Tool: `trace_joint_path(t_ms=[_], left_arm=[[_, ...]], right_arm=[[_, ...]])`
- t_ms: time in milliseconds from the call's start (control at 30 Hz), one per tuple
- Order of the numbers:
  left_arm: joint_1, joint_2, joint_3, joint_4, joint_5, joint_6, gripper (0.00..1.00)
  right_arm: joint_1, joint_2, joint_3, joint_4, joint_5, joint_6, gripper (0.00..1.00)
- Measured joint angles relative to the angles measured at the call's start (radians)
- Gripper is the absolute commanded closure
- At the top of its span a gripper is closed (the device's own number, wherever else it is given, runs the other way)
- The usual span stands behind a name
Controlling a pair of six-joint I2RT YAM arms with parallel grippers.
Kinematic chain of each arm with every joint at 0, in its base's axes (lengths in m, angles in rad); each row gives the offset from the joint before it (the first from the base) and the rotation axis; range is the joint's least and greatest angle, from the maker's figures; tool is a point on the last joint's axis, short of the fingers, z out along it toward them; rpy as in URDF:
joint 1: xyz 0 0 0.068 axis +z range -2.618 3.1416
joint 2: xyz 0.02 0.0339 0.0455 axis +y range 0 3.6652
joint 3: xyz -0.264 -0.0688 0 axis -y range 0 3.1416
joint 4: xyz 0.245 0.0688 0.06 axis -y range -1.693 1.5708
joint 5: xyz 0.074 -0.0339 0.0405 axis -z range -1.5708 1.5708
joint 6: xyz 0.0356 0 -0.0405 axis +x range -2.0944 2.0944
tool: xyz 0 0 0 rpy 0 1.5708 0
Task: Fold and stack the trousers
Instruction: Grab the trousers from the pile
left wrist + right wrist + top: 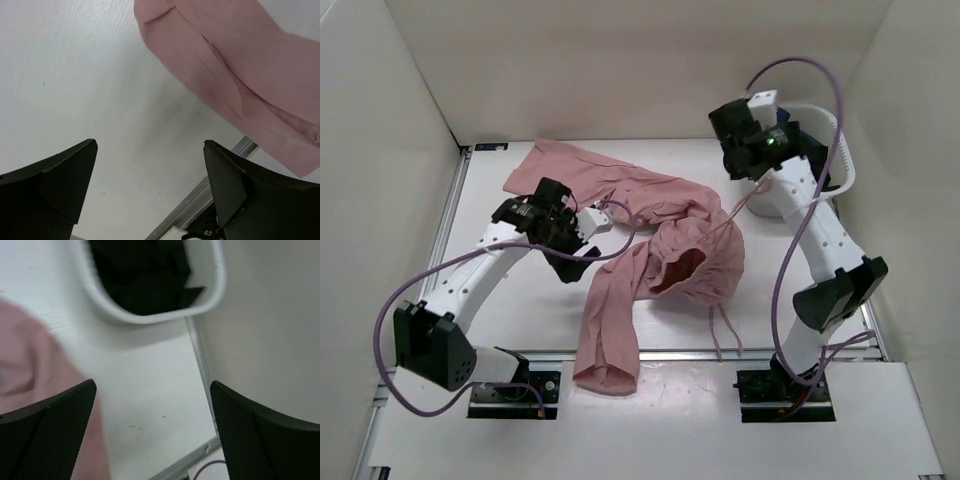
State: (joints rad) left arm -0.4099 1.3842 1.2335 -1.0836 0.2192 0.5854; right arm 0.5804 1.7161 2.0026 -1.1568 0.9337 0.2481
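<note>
1. Left arm's gripper (pixel 149 146) sits closest to its wrist camera. Its two black fingers are spread wide with nothing between them, only bare table below. In the top view it hangs in the crook between the two trouser legs, near the cloth but not touching it.
2. Right gripper (pixel 152 386) is likewise spread apart and empty. It is poised over bare table between the pink cloth on its left and the basket beyond it.
3. White table (pixel 520 310) fills the workspace, with light walls on three sides and a metal rail along its near edge.
4. Dusty-pink trousers (pixel 660 230) lie unfolded and rumpled across the middle of the table. One leg runs toward the far left corner. The other bends down toward the near edge, its hem lying at the rail. The gathered waist is bunched toward the right, with its opening gaping upward.
5. White basket (pixel 842 165) stands at the far right corner, partly hidden behind the right arm.
6. Dark clothes (pixel 140 275) lie inside the basket.
7. Thin drawstring (pixel 720 325) trails from the waist toward the near edge.
</note>
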Motion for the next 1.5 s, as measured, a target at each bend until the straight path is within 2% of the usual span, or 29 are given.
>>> trace_joint_path(t_ms=[67, 133, 200, 233, 267, 300, 333, 400, 467, 500, 600, 633, 667, 733, 800, 833, 867, 1033, 1133, 1233, 1300, 1433, 1500], left_arm=[[-0.006, -0.044, -0.034, -0.003, -0.006, 0.001, 0.00], [-0.007, -0.067, -0.057, -0.013, -0.017, 0.001, 0.00], [-0.010, -0.069, -0.063, -0.017, -0.030, 0.002, 0.00], [-0.010, -0.067, -0.062, -0.015, -0.035, 0.001, 0.00], [-0.010, -0.066, -0.062, -0.014, -0.043, -0.002, 0.00], [-0.009, -0.066, -0.062, -0.017, -0.051, -0.006, 0.00], [-0.008, -0.066, -0.062, -0.018, -0.060, -0.006, 0.00], [-0.008, -0.068, -0.063, -0.011, -0.062, -0.007, 0.00], [-0.010, -0.077, -0.072, -0.005, -0.070, -0.006, 0.00], [-0.010, -0.084, -0.082, -0.004, -0.076, -0.006, 0.00], [-0.011, -0.098, -0.107, -0.004, -0.098, -0.006, 0.00], [-0.011, -0.099, -0.111, -0.004, -0.104, -0.006, 0.00], [-0.011, -0.099, -0.112, -0.003, -0.107, -0.007, 0.00], [-0.011, -0.099, -0.113, 0.002, -0.109, -0.007, 0.00], [-0.011, -0.097, -0.101, -0.002, -0.103, -0.008, 0.00], [-0.011, -0.093, -0.083, -0.016, -0.097, -0.010, 0.00], [-0.011, -0.083, -0.037, -0.039, -0.076, -0.010, 0.00], [-0.023, -0.010, 0.390, -0.029, 0.076, -0.018, 0.00], [-0.049, -0.009, 0.544, 0.015, 0.173, -0.012, 0.00], [-0.089, -0.026, 0.560, 0.027, 0.225, 0.014, 0.00], [-0.141, -0.029, 0.507, 0.032, 0.219, 0.035, 0.00], [-0.319, 0.016, 0.370, 0.046, 0.126, 0.066, 0.00], [-0.389, 0.062, 0.362, 0.042, 0.084, 0.069, 0.00]], right_arm=[[-0.032, 0.026, 0.086, -0.097, 0.069, 0.048, 0.01], [0.154, 0.014, 0.066, 0.026, 0.193, -0.088, 0.01], [0.431, 0.023, -0.010, 0.173, 0.304, -0.236, 0.01], [0.543, 0.079, 0.021, 0.142, 0.320, -0.195, 0.01], [0.587, 0.153, 0.082, 0.084, 0.322, -0.128, 0.01], [0.575, 0.188, 0.092, 0.068, 0.282, -0.064, 0.07], [0.506, 0.195, 0.056, 0.052, 0.210, -0.023, 0.07], [0.266, 0.151, -0.109, 0.092, 0.093, 0.032, 0.01], [0.094, 0.113, -0.225, 0.075, 0.102, 0.039, 0.01], [0.079, 0.100, -0.228, 0.031, 0.117, 0.042, 0.01], [0.123, 0.087, -0.091, -0.017, 0.013, 0.085, 0.04], [0.156, 0.060, -0.060, 0.017, -0.030, 0.086, 0.01], [0.181, 0.024, -0.060, 0.060, -0.027, 0.059, 0.01], [0.327, -0.045, -0.055, 0.141, 0.060, -0.034, 0.01], [0.499, -0.001, 0.150, 0.130, 0.095, -0.049, 0.01], [0.546, 0.040, 0.275, 0.129, 0.084, -0.045, 0.01], [0.552, 0.046, 0.306, 0.143, 0.080, -0.047, 0.01], [0.420, -0.055, 0.087, 0.214, 0.047, -0.038, 0.01], [0.351, -0.053, 0.043, 0.219, 0.004, 0.008, 0.01], [0.306, -0.040, 0.049, 0.219, -0.028, 0.053, 0.01], [0.284, -0.012, 0.080, 0.216, -0.044, 0.079, 0.01], [0.237, 0.074, 0.137, 0.215, -0.058, 0.126, 0.01], [0.211, 0.111, 0.137, 0.213, -0.081, 0.151, 0.01]])
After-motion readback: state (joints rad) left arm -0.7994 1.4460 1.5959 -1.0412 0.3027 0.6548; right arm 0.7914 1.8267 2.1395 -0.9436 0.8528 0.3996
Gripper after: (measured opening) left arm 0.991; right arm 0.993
